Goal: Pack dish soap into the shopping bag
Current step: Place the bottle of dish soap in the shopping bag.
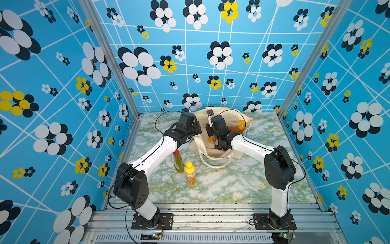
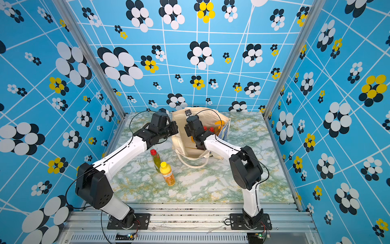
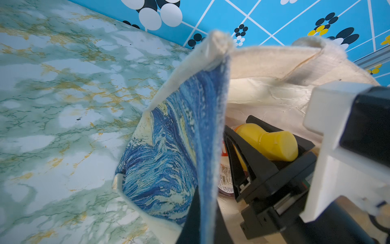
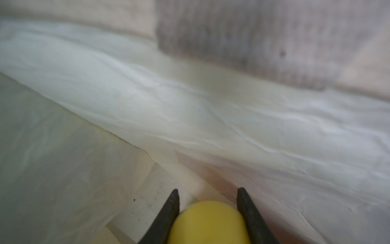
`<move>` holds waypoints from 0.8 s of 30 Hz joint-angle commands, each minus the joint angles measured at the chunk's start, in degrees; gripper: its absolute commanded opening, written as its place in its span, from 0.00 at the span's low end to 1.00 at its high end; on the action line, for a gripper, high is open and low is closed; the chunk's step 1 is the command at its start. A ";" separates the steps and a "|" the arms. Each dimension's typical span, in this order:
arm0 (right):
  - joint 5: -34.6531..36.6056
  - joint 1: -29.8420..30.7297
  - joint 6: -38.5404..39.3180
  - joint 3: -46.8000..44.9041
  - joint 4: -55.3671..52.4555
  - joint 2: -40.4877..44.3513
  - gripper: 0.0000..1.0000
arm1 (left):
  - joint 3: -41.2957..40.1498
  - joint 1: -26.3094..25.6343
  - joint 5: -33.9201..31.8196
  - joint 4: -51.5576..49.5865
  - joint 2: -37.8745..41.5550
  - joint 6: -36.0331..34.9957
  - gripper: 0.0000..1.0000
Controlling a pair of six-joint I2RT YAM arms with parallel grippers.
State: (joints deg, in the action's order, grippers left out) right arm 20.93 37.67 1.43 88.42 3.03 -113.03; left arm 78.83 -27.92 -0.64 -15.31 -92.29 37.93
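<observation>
1. Left pincer (image 3: 202,224) is pinching the rim of the cream canvas shopping bag (image 3: 168,158) with blue swirly print.
2. Right pincer (image 4: 208,191) is gripping a yellow-capped orange plastic bottle (image 4: 207,221) inside the bag.
3. A red-capped olive-green bottle (image 1: 179,162) and a second yellow-capped orange bottle (image 1: 190,174) are standing on the marbled surface (image 1: 232,186).

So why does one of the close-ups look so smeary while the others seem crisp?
Right wrist view: soft all over, likely because the yellow-capped bottle and the shopping bag lining sit too near the lens. Left wrist view: the table is sharp, only the nearest bag cloth is fuzzy. Both top views: crisp and evenly lit, but the wide lens splays the walls outward.
</observation>
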 commanded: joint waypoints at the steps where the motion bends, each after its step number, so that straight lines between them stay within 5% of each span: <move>1: -0.01 -0.62 -1.25 2.76 0.60 0.01 0.49 | 1.24 -0.38 -0.20 -2.70 1.06 -0.96 0.00; 6: 1.23 -0.62 -1.68 2.81 0.23 0.18 0.58 | 1.37 -0.39 0.10 -2.56 0.84 -1.07 0.00; 24: 3.41 -0.15 -0.82 6.77 -1.31 1.00 0.60 | 1.49 -0.38 0.27 -2.28 0.47 -1.16 0.00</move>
State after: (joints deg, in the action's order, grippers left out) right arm 22.55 37.56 0.62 93.67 2.72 -113.19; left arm 78.87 -27.92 -0.62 -15.46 -92.29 37.91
